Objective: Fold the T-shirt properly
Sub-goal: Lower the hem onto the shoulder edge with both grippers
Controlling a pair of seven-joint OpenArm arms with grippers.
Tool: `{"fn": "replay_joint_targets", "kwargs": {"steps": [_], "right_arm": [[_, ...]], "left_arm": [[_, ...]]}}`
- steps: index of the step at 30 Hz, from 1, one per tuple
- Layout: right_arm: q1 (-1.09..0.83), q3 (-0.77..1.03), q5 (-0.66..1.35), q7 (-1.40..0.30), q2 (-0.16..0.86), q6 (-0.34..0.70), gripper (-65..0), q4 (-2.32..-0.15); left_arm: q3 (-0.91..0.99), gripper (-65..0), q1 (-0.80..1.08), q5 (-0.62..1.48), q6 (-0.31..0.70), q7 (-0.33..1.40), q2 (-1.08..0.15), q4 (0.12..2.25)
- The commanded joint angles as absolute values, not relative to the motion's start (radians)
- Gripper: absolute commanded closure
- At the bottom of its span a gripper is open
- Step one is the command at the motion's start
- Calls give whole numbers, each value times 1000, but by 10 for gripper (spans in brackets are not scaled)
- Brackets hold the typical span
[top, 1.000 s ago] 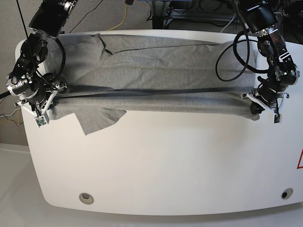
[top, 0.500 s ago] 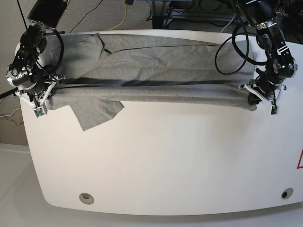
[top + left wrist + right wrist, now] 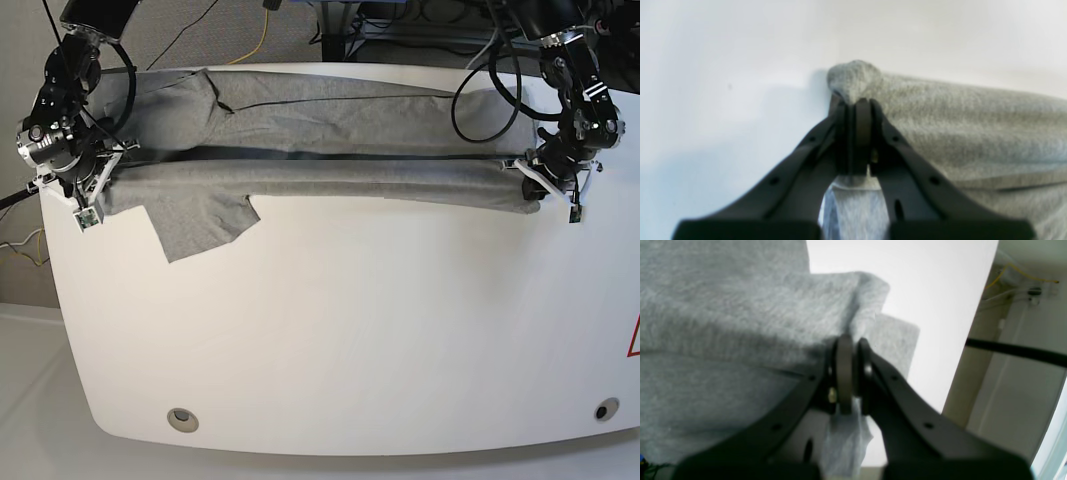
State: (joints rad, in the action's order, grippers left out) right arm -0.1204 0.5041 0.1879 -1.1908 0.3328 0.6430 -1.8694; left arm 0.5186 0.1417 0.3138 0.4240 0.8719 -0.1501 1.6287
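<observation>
Hands first. Left hand (image 3: 548, 192) was clamped on a nub of grey knit at the T-shirt (image 3: 330, 150) edge; the left wrist view showed the pads pressed together with cloth bunched just past the tips. Right hand (image 3: 92, 192) likewise pinched shut on a corner, fabric trailing beneath the fingers in its wrist view.

Between the two hands ran a taut fold edge, 9 o'clock to 3 o'clock across the far part of the tabletop (image 3: 340, 340). That was the shirt's long axis as it lay. From either hand the rest of the shirt lay toward 12 o'clock, flat against the far rim. One sleeve (image 3: 200, 225) hung out toward 6 o'clock near the right hand, touching the tabletop.

Judgement: lengthwise fold in progress, the held edge being laid over the body. Both hands sat on the fold line, the left lower than the right. Coming move seemingly turns on carrying both ends evenly toward 12 o'clock, keeping the edge straight.
</observation>
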Motion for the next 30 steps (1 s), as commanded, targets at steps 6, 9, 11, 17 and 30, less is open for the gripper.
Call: {"fn": "replay_joint_targets", "kwargs": {"steps": [6, 9, 11, 17, 30], "right_arm": [[-159, 542, 173, -1187, 337, 634, 0, -1893], [-176, 572, 173, -1187, 317, 636, 0, -1893], [-186, 585, 173, -1187, 308, 638, 0, -1893], [-211, 588, 173, -1182, 303, 638, 0, -1890], [-228, 588, 173, -1181, 262, 636, 0, -1883]], "left_arm": [[552, -26, 170, 305, 414, 849, -163, 1696], [552, -26, 182, 306, 414, 848, -162, 1702], [552, -26, 191, 306, 414, 846, -162, 1702], [550, -26, 211, 306, 414, 834, -145, 1699], [549, -26, 249, 302, 414, 774, -127, 1603]]}}
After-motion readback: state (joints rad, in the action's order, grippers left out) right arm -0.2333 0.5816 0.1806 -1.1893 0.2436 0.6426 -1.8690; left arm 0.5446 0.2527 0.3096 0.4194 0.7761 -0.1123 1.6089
